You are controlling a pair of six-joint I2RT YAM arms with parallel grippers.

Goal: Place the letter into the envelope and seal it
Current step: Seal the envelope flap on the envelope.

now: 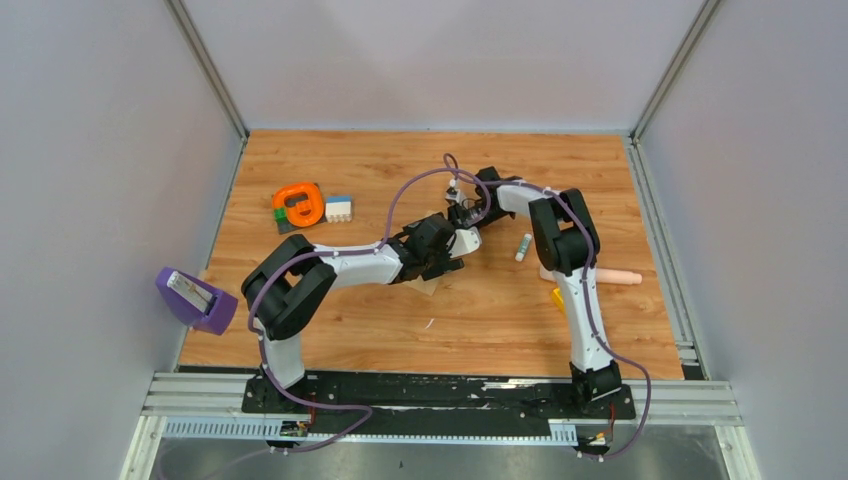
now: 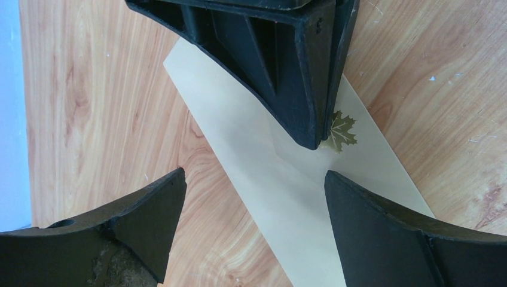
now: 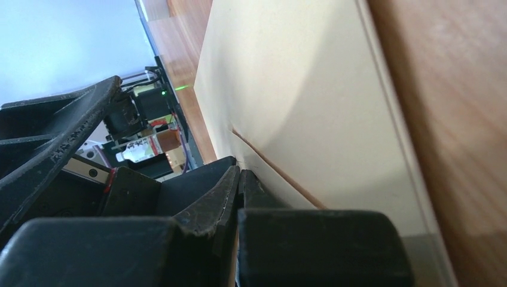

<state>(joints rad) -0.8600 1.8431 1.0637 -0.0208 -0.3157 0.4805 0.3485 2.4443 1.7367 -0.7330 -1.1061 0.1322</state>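
1. Bench (image 1: 500, 320): wood-grain top filling the middle of the top view, grey walls on three sides.
2. Left arm (image 1: 340, 268): reaches from the lower left toward the centre.
3. Right arm (image 1: 570, 240): rises from the lower right and bends left to meet it.
4. Envelope (image 2: 263, 173): flat on the bench at the centre of the top view. It is mostly hidden under the left arm, with only a pale corner (image 1: 432, 289) showing. In the left wrist view it runs diagonally from upper left to lower right and looks pale cream. The right wrist view shows a thin brown seam line across its face (image 3: 287, 89).
5. Left end effector (image 2: 254, 179): jaws wide, one finger over the envelope, the other off its left side, nothing held.
6. Right end effector (image 3: 239, 173): fingers pressed together, tip down on the envelope at the seam. In the left wrist view it enters from the top (image 2: 311, 137).
7. Purple holder (image 1: 195, 298): far left, off the bench edge.
8. Orange ring (image 1: 300, 203): upper left of the bench.
9. White-and-blue block (image 1: 338, 208): just right of the ring.
10. Pink stick (image 1: 620, 276): right side, partly behind the right arm.
11. White tube (image 1: 523, 247): right of centre.
12. Gold leaf mark (image 2: 341, 131): on the envelope, just beside the right end effector's tip.
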